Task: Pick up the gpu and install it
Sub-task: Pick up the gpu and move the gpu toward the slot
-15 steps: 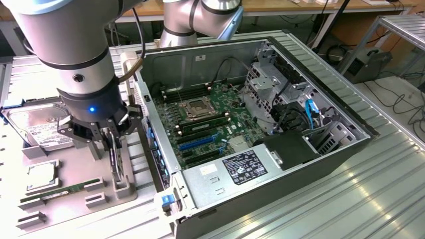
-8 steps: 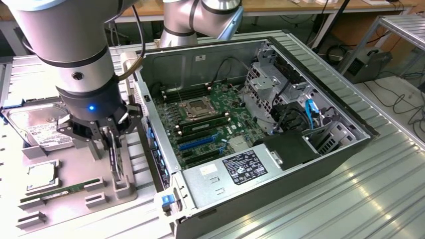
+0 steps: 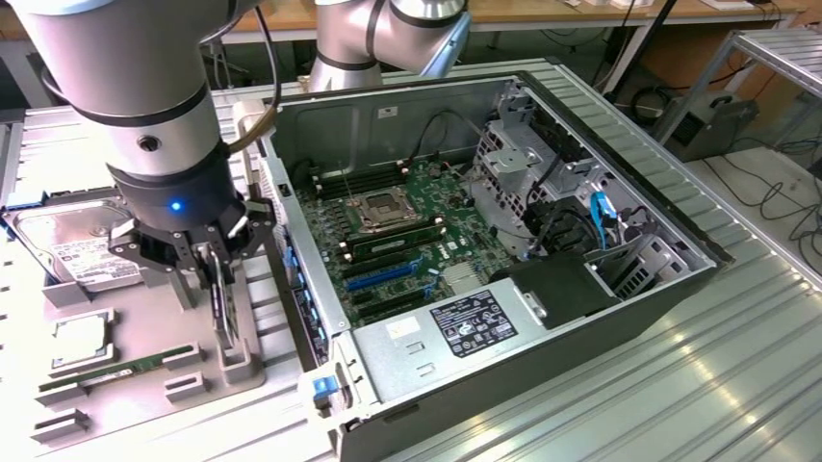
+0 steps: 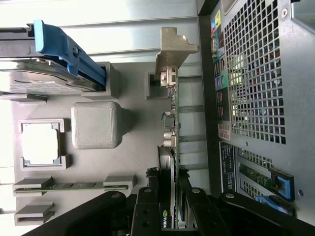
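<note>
Closest in: the gripper (image 4: 170, 199) is down over the gpu (image 4: 170, 132). Black fingers (image 4: 147, 204) sit either side of the card's upper edge, and the pads look pressed to both faces. We read it as clamped on the card, not gaping.

The gpu stands on edge in its holder on the grey tray (image 3: 141, 385), just beside the PC case (image 3: 668, 279) wall. Not lifted yet as far as we see; the bracket (image 4: 173, 49) end sits at the holder's notch. So reach + grasp look done; lift, carry and seating in the board are all left.

Card: thin, flat, black PCB w/ small silver components along it and a green logo near the fingers. Bracket is dull stamped metal w/ a bent tab.

Tray: matte grey plastic, printed-looking, w/ raised pockets. On it:
- a rounded grey block (image 4: 96, 125)
- a square cpu chip (image 4: 40, 142) w/ a shiny lid
- a narrow green RAM stick (image 4: 69, 186) in clips
- a silver hard drive (image 3: 64, 245) w/ white label, in a blue caddy (image 4: 69, 49)

Further out: the case lies open, side off. Green motherboard (image 3: 411, 241) inside; the blue slots (image 3: 385, 272) have no card in them; a metal-framed socket (image 3: 385, 209) sits beyond. Rear panel (image 4: 256, 73) is perforated sheet steel. All of it rests on a ribbed, bright metal table (image 3: 642, 404).
</note>
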You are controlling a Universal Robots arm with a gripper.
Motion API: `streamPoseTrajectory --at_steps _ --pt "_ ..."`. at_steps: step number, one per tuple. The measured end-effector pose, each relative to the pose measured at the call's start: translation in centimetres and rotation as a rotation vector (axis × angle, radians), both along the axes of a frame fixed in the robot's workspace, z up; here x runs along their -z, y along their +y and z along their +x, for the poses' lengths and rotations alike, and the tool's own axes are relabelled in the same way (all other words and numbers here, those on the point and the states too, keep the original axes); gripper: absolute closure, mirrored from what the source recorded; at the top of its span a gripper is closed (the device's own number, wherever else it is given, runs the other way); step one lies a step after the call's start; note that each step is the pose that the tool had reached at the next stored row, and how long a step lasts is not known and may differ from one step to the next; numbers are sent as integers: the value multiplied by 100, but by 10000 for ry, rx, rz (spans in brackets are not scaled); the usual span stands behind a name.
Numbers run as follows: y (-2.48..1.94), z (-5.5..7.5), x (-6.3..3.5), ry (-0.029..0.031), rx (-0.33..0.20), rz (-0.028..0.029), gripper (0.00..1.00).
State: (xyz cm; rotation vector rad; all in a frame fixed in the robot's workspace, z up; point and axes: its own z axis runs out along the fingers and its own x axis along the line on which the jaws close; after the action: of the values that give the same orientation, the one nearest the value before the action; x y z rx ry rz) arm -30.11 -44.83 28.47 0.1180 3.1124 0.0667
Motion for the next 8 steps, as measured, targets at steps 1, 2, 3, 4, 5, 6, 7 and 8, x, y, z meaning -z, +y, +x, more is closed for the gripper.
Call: streamPoseTrajectory --at_steps 1,2,3,4,5,6,7,8 --pt "0 0 -3 0 0 0 74" --pt "0 0 -6 0 0 1 74" --pt "0 0 -9 0 0 1 74" --pt "0 0 -13 0 1 0 74" --pt "0 0 -16 0 0 1 74" --pt "0 0 -20 0 0 1 74" --pt "0 0 -24 0 0 0 74" --pt "0 0 -27 0 0 0 74"
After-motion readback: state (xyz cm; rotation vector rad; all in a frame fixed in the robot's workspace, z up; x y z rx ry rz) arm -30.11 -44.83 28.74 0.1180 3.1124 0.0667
